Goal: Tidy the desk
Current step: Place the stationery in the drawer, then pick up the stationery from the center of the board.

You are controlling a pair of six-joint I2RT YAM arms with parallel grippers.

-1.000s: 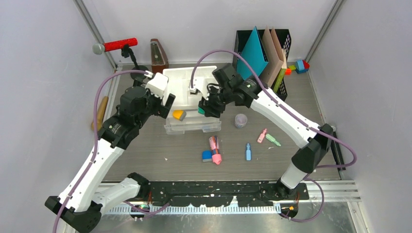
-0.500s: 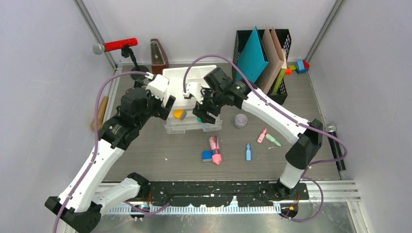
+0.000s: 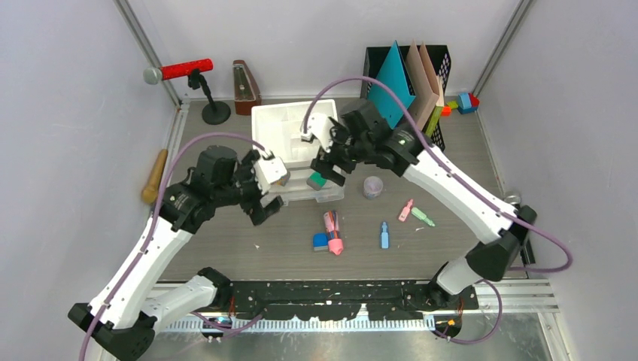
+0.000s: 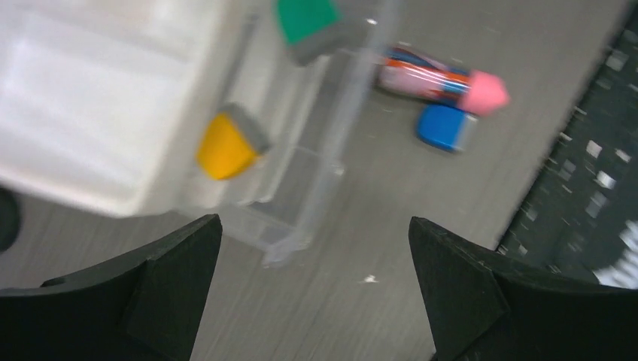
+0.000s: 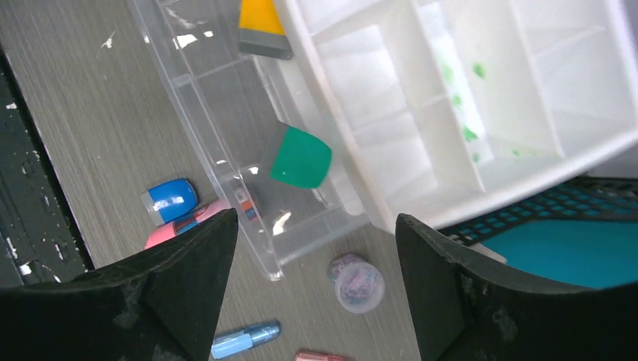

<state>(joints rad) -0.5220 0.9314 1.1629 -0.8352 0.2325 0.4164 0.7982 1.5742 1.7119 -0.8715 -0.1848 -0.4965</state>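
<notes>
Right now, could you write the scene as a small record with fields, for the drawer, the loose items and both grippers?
Clear plastic drawer tray: holds a green wedge eraser and a yellow wedge eraser
White compartment organiser: sits over the drawer's back part
Loose on grey wood-grain desk: blue eraser, pink highlighter, small blue marker, round clear pot
Left gripper: open, empty, above the drawer's corner
Right gripper: open, empty, above the green eraser

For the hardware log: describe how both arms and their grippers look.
Both the left arm and right arm have white link shells with black joints. A purple cable runs along each. The left gripper and right gripper have plain black wedge-shaped fingers.
</notes>
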